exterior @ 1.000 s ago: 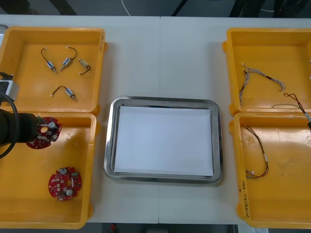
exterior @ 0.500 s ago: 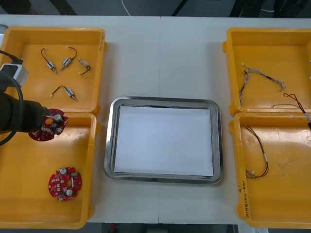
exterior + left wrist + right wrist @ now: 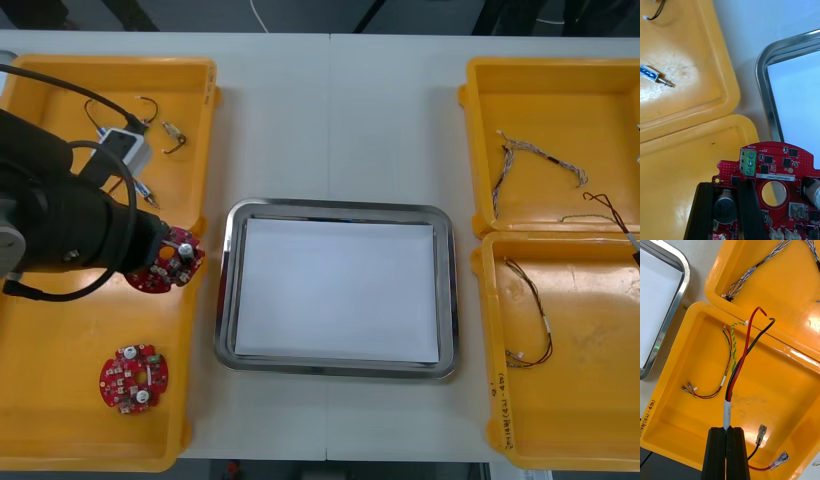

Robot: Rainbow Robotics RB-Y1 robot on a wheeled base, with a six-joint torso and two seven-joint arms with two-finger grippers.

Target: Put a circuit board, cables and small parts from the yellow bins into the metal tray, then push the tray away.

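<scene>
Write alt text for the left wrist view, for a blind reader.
The left gripper is shut on a round red circuit board, held over the corner of a yellow bin beside the metal tray. A small metal part lies in the neighbouring bin.

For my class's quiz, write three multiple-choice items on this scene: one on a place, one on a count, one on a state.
1. Where is the circuit board that the left gripper holds?
A) on the bare table
B) in a right-hand bin
C) over the near left bin, beside the metal tray

2. How many red circuit boards are there?
A) two
B) one
C) four

3. How is the right gripper?
A) wide open
B) shut on a red and black cable
C) shut on a metal part

Key:
1 C: the held board hangs by the bin's wall nearest the tray.
2 A: one is held, and a second board lies in that bin.
3 B: its fingers pinch the cable's sleeve.
</scene>
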